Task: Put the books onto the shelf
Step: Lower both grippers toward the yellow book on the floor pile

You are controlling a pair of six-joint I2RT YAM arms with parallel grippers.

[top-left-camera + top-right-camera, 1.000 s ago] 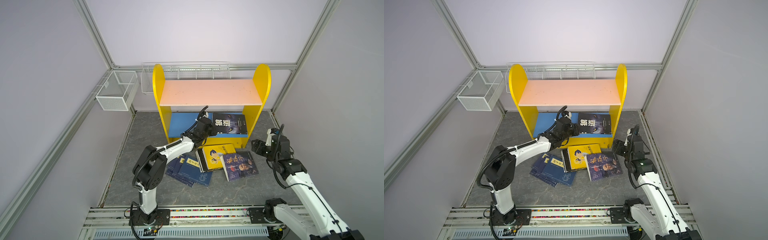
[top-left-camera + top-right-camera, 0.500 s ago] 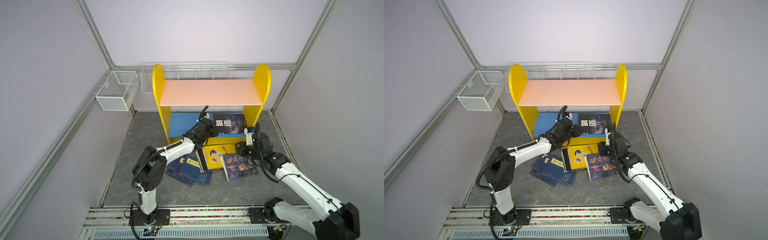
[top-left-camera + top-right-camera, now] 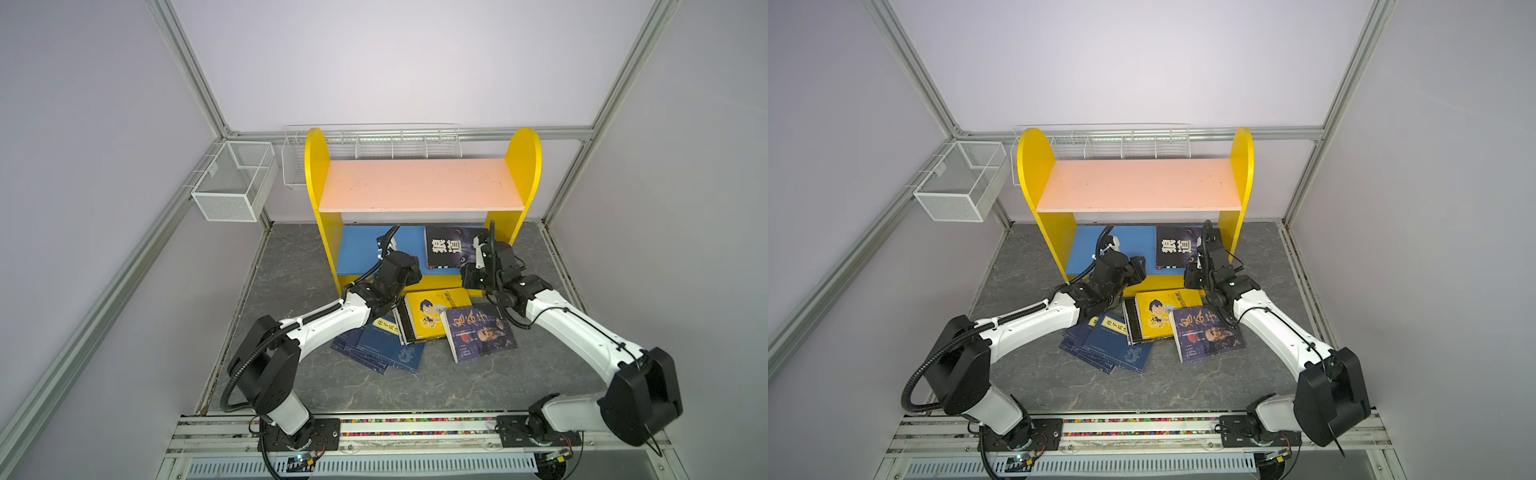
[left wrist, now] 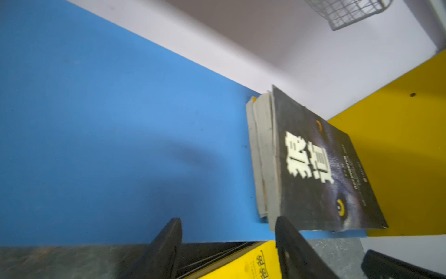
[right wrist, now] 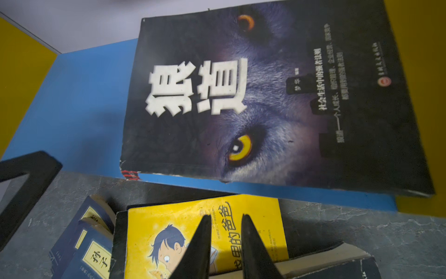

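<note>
Left claw (image 3: pixel 415 270) (image 3: pixel 1140 266), in both top views, hangs at the near edge of the blue lower board (image 3: pixel 365 249) of the small yellow wooden bookshelf with rounded side panels (image 3: pixel 318 166), its fingers spread with nothing between them. Right claw (image 3: pixel 467 281) hovers close by to the right, above the far end of the yellow cartoon-covered paperback (image 3: pixel 430 311). Between the two claws, on the right part of the blue board, lies the black paperback with large white characters (image 3: pixel 451 249). It lies flat and stops short of the near edge, under the pink upper board (image 3: pixel 419 185).

On the grey marbled counter (image 3: pixel 415 386) the yellow paperback rests on a dark-edged book (image 3: pixel 402 328). A dark purple paperback (image 3: pixel 478 332) overlaps it on the right, and a fan of thin navy paperbacks with yellow labels (image 3: pixel 386 349) lies to its left. A white wire mesh basket (image 3: pixel 228 183) hangs on the left wall, and a long wire rack (image 3: pixel 374 141) runs behind the shelf.

From the left wrist, the spread fingers (image 4: pixel 169 241) frame the board's near edge, and one tip sits just at the black paperback's near corner. That paperback tops a stack whose pale page edges show, beside the yellow right side panel (image 4: pixel 398 145).

From the right wrist, the fingers (image 5: pixel 200 241) stand close together over the yellow cover, with a narrow slit between them and nothing in it. Whether they touch the cover I cannot tell.
</note>
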